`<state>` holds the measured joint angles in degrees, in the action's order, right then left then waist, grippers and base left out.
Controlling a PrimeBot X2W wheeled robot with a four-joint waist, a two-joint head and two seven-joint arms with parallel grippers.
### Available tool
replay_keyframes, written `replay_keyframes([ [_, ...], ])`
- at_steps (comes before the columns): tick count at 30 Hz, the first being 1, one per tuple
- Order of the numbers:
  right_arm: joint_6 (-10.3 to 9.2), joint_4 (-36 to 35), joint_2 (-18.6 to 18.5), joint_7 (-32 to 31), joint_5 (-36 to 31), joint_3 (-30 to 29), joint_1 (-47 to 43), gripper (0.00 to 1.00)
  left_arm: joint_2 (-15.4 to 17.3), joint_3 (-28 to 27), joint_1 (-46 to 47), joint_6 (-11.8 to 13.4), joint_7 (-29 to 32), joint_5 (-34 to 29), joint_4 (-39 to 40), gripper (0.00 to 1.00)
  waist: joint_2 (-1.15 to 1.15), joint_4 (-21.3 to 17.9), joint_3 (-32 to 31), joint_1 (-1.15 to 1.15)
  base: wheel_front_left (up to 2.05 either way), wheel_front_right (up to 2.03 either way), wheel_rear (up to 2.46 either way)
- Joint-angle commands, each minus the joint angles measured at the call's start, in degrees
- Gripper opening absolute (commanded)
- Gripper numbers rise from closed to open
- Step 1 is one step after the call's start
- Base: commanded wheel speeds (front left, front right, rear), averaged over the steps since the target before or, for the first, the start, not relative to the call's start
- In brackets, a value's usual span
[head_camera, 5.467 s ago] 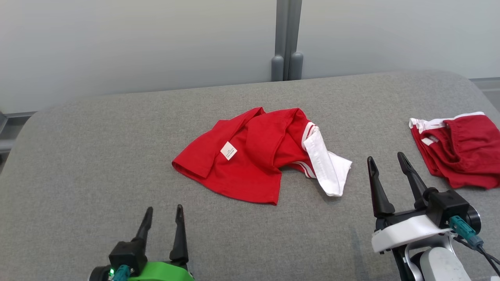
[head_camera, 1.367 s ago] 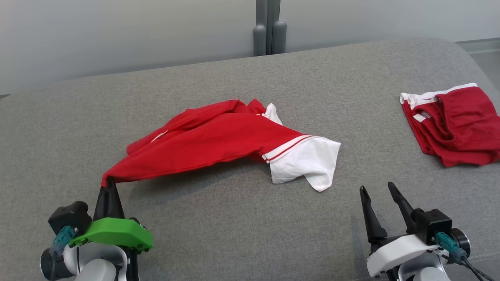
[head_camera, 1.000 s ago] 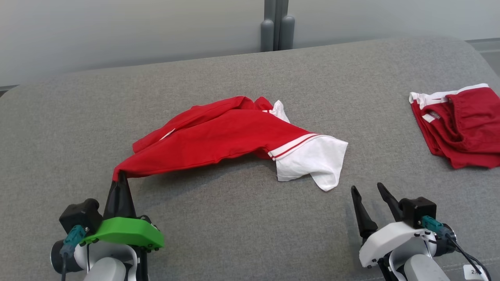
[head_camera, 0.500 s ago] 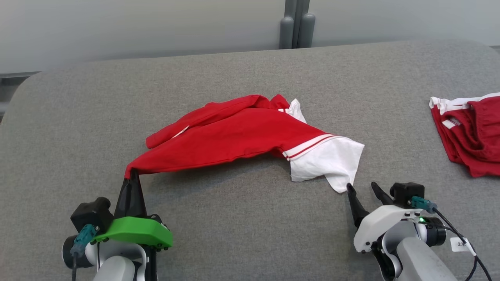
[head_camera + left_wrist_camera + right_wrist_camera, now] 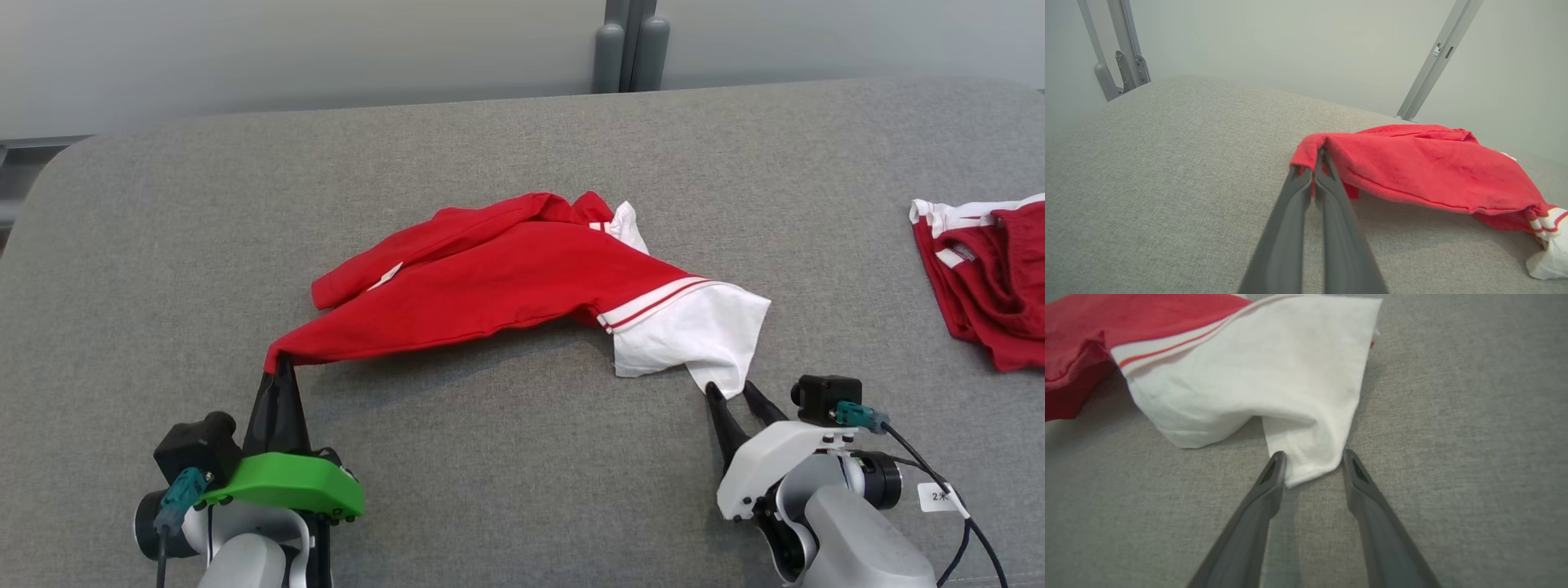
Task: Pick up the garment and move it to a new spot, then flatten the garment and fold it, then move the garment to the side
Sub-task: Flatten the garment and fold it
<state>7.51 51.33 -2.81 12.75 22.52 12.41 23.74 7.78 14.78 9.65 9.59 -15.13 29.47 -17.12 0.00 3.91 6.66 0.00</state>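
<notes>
The task is in its first step, by the look of it. The left gripper [image 5: 277,363] is clamped tight on a red corner of the garment [image 5: 506,286] and holds that corner raised off the table [image 5: 490,474], so the cloth runs down from the gripper in a taut ridge. The rest of the garment lies crumpled near the middle of the table, its white end [image 5: 694,339] toward the robot's right.

The right gripper [image 5: 729,387] is low at the table with its jaws partly apart. In the right wrist view the tip of the white end sits between the two fingers [image 5: 1274,469], which stand just at its edges. The cloth there is not pinched, so this grasp is not yet made.

A second red piece [image 5: 988,286] lies well apart at the right edge, untouched.

So one corner is secured and a second hold is being set up. Lifting the garment clear, carrying it to a new spot, flattening, folding and moving it aside all remain to be done.
</notes>
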Motion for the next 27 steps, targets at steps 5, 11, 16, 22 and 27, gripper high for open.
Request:
replay_keyframes([
  [5, -0.05, 2.8, -0.2, 1.3, 3.1, 1.3, 1.5, 0.82, -0.5, -0.9, 0.7, -0.6, 0.0, -0.9, -0.4, 0.00, 0.00, -0.3, 0.0, 0.00, 0.00, 0.00, 0.00],
  [11, -0.05, 6.6, -0.2, 1.9, 3.9, 3.0, 3.7, 0.47, -0.8, -1.2, 0.8, -1.3, 0.0, -1.5, -0.9, 0.00, 0.00, 0.0, -0.1, 0.00, 0.00, 0.00, 0.00],
  [16, -0.04, 9.5, -0.1, 2.2, 4.7, 4.6, 5.3, 0.00, -1.0, -1.5, 0.8, -1.8, 0.0, -1.8, -1.7, 0.00, 0.00, 0.5, -0.5, 0.00, 0.00, 0.00, 0.00],
  [22, -0.04, 5.4, -0.2, 2.4, 2.8, 0.1, 5.8, 0.00, -1.3, -2.2, -0.3, -2.1, 0.0, -2.0, -1.6, 0.00, 0.00, 0.0, -1.5, 0.00, 0.00, 0.00, 0.00],
  [27, -0.04, -4.1, -0.2, 2.4, -0.8, -5.8, 2.1, 0.00, -1.7, -3.2, -1.3, -2.9, 0.0, -1.5, -0.4, 0.00, 0.00, -1.3, -3.0, 0.00, 0.00, 0.00, 0.00],
])
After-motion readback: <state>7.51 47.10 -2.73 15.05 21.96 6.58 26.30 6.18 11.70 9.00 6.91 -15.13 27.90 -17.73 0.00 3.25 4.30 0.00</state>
